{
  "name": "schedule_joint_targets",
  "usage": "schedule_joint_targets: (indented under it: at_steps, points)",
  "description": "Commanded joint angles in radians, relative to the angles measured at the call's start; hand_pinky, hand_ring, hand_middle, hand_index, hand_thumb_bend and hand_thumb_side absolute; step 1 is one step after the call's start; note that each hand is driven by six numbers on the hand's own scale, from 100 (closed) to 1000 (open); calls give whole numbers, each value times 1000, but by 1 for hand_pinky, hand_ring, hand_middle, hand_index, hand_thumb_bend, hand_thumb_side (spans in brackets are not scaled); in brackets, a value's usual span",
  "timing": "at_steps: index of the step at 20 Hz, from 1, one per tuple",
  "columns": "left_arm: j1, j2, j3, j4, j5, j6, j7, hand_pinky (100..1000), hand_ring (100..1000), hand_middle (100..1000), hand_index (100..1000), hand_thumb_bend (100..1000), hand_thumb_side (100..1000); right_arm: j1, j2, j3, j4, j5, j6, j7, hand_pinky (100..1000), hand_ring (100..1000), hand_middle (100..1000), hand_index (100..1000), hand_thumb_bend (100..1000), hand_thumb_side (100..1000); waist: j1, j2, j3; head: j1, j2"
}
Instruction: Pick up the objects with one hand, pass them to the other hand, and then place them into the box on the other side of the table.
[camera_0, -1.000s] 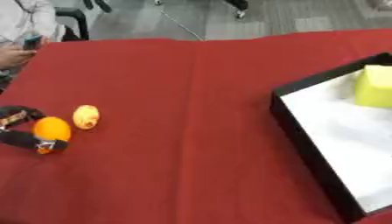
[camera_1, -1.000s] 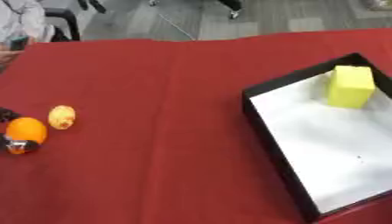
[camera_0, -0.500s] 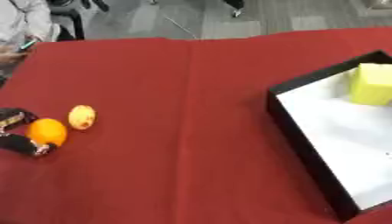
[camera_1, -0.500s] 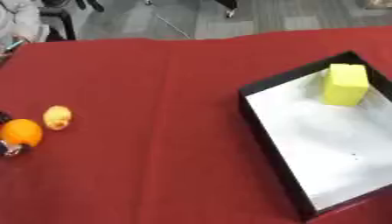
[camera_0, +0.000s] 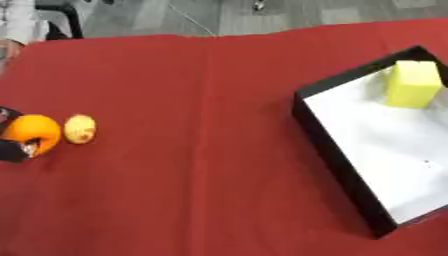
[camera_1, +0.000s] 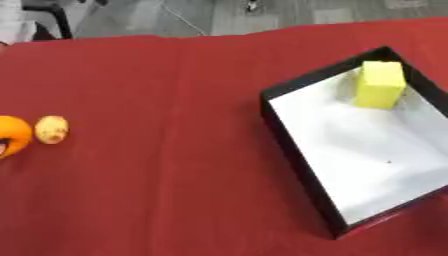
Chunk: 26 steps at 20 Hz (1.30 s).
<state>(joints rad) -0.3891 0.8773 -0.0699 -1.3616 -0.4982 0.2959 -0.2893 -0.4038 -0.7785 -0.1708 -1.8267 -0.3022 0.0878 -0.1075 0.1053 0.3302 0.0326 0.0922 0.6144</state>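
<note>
left robot hand (camera_0: 10, 145) at far left edge, fingers wrapped round orange (camera_0: 33, 134); small yellow fruit (camera_0: 80, 129) just right of orange. yellow block (camera_0: 412, 84) in box (camera_0: 337, 150), well right.

Grey floor (camera_0: 262, 17) past red-clothed table (camera_0: 201, 150), black chair leg (camera_0: 66, 25) far left.

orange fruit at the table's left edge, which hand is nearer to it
Left. The left hand is curled round the orange fruit at the table's left edge, touching it. The right hand shows in neither view, so its place cannot be told.
</note>
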Motion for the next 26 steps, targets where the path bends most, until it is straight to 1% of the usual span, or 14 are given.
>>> schedule_joint_targets:
  at_steps: [1,5,8,11,12,14,15,17,21,26]
  points:
    - [2,47,31,-73,32,6,29,761,670,565,576,100,175,-6,-23,-15,-15,2,-3,-7,841,871,835,809,623,324,-17,-13,4,-7,3]
    - [9,56,60,-182,63,16,58,751,652,546,569,100,182,-9,-28,-15,-18,-7,-5,-9,841,871,835,809,622,324,-20,-22,8,-8,-7]
    - [7,56,70,-264,87,25,79,748,643,535,563,100,201,-17,-31,-10,-20,-18,-9,-8,841,871,836,810,622,324,-23,-30,12,-11,-23]
    - [7,56,69,-312,106,37,91,748,643,535,563,100,201,-24,-34,-6,-18,-22,-8,-5,841,871,836,810,622,324,-23,-34,13,-12,-29]
    - [-6,44,59,-335,114,30,93,744,633,529,557,100,241,-39,-35,3,-20,-24,-7,3,842,876,841,816,623,326,-25,-41,14,-15,-36]
    - [-34,13,35,-372,133,23,96,746,630,527,556,100,267,-76,-38,28,-19,-26,-2,26,842,880,846,819,625,327,-28,-52,16,-22,-47]
    - [-46,-2,25,-380,140,21,97,747,628,527,556,100,285,-91,-38,40,-18,-23,0,38,843,884,850,822,627,328,-29,-56,16,-27,-50]
    - [-73,-34,3,-385,148,16,98,748,628,528,555,100,291,-124,-33,66,-14,-13,5,67,844,887,855,827,630,330,-32,-62,16,-41,-55]
    - [-126,-102,-41,-372,164,-13,99,752,624,527,555,100,303,-192,-10,116,5,19,16,128,847,898,869,838,636,335,-38,-73,14,-80,-59]
    - [-160,-178,-84,-339,179,-51,101,761,623,518,557,100,312,-258,38,177,38,86,22,215,850,914,890,851,646,335,-43,-82,10,-150,-46]
